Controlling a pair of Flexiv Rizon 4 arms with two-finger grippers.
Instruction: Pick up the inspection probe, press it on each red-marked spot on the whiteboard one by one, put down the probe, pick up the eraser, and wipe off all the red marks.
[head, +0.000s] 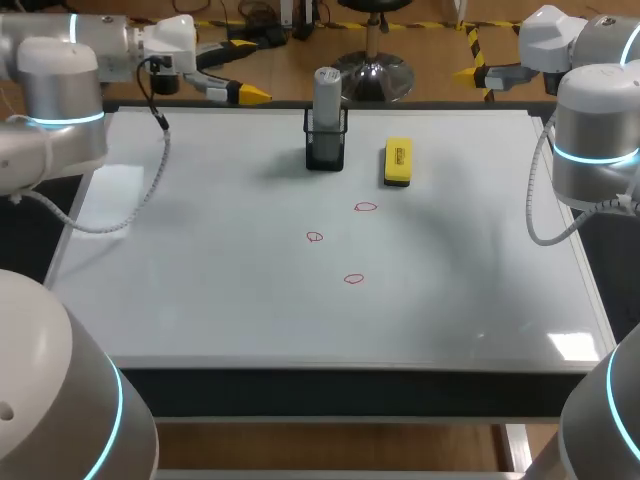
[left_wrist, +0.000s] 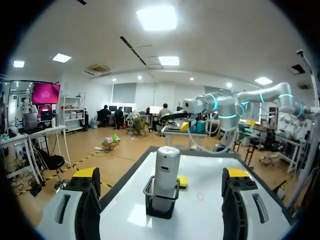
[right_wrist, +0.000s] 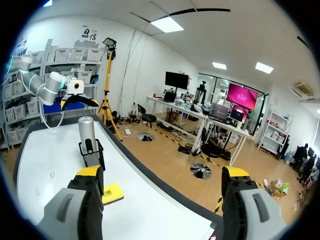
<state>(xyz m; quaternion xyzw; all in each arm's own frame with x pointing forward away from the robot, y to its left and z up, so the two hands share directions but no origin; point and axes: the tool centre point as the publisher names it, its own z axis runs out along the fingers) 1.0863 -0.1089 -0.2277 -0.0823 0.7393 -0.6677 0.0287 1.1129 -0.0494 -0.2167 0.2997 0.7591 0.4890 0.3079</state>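
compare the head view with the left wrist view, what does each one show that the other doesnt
Only the head view: all three red marks spread over the whiteboard, and the whole yellow eraser.

Only the left wrist view: the wider room beyond the whiteboard, with people at desks.

Both: the inspection probe upright in its black holder, with the yellow eraser beside it. The wrist view shows just a corner of the eraser behind the holder.
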